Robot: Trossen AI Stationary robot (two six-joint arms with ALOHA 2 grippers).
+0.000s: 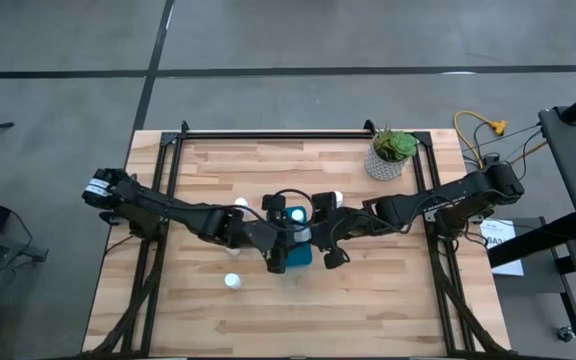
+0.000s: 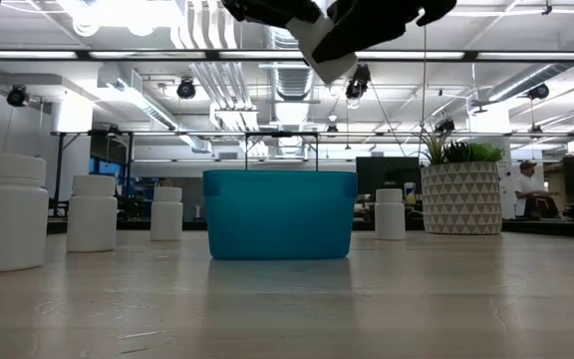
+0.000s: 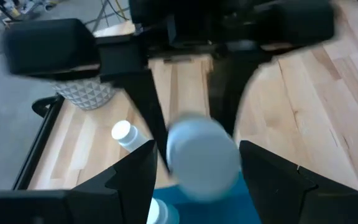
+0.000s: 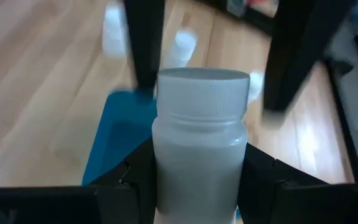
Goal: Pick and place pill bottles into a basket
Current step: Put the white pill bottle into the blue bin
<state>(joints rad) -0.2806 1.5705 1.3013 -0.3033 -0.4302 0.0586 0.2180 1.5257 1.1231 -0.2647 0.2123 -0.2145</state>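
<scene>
Overhead, bright lights (image 2: 118, 12) above pale wooden table (image 1: 388, 300), gray floor (image 1: 58, 60) beyond.

high: overhead, down | low: tabletop, level | wrists: close | shared: basket (image 1: 298, 252)

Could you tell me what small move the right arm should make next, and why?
Probably hold steady, and open only once the left gripper has closed on the bottle. The right gripper holds a small white cylindrical pill bottle above the teal-blue rectangular basket, close beside the left gripper, so releasing there should drop it inside.
</scene>
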